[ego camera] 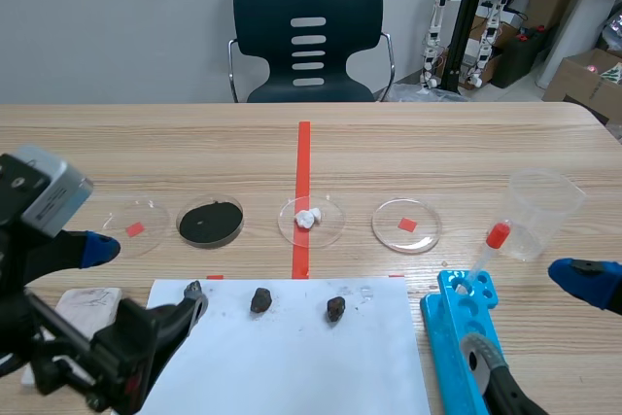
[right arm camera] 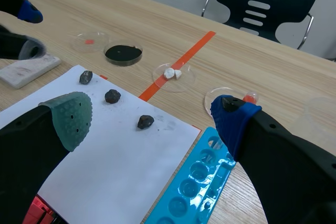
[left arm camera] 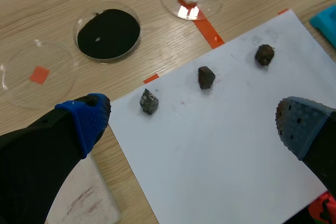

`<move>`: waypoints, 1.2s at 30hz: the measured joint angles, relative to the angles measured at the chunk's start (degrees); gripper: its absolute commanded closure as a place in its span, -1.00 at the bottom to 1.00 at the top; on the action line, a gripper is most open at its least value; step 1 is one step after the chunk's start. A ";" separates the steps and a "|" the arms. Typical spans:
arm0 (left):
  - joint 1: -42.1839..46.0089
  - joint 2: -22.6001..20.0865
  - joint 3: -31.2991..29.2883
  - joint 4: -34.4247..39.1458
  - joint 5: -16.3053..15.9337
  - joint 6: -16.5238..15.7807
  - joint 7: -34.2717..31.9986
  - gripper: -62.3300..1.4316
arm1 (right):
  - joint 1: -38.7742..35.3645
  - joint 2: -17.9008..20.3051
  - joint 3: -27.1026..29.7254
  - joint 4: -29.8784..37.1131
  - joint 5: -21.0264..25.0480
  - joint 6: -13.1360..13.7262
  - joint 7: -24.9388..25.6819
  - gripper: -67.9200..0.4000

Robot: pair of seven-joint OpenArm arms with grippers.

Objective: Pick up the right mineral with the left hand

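Located the right stone (ego camera: pixel 335 309) on the white sheet (ego camera: pixel 292 366), lower middle of the scene view, last in a row of three. Judged untouched and not lifted, so approach, closing and lift all remain to do. Noted the left claw (left arm camera: pixel 194 124) at the lower left of the scene view, spread wide, gripping nothing, touching nothing. From its wrist camera, placed the stone well ahead, off toward the right finger, not between the fingers. Logged the right claw (right arm camera: pixel 152 116) as likewise spread and empty, at the right edge.
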 measured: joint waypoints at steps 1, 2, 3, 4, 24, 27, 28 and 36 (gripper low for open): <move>-2.08 -0.02 1.49 0.00 -0.61 2.62 2.38 -1.00 | 0.00 0.00 0.00 0.00 -0.02 0.00 0.00 -0.40; -4.24 0.00 3.10 0.00 -1.20 4.76 4.15 -1.00 | 0.00 0.00 0.00 0.00 0.00 0.00 0.00 -0.40; -6.27 -0.02 4.57 0.04 -2.19 7.85 6.08 -1.00 | 0.00 0.00 0.00 0.00 -0.02 0.00 0.00 -0.40; -8.50 0.00 6.56 0.04 -2.97 10.95 8.13 -1.00 | 0.00 0.00 0.00 0.00 0.00 0.00 0.02 -0.40; -43.89 9.92 37.70 -12.17 -3.52 39.08 35.80 -1.00 | 0.00 0.00 0.00 0.00 -0.02 0.00 0.02 -0.40; -46.82 11.56 41.48 -17.90 -3.52 41.72 36.87 -1.00 | 0.00 0.00 0.00 0.00 -0.02 0.00 0.00 -0.40; -47.58 12.26 42.38 -19.61 -3.52 41.72 36.98 -1.00 | 0.00 0.00 0.00 0.00 0.00 -0.02 0.02 -0.40; -52.72 17.94 45.72 -27.54 -8.26 44.26 37.05 -1.00 | 0.00 0.00 0.00 0.00 0.00 0.00 0.00 -0.40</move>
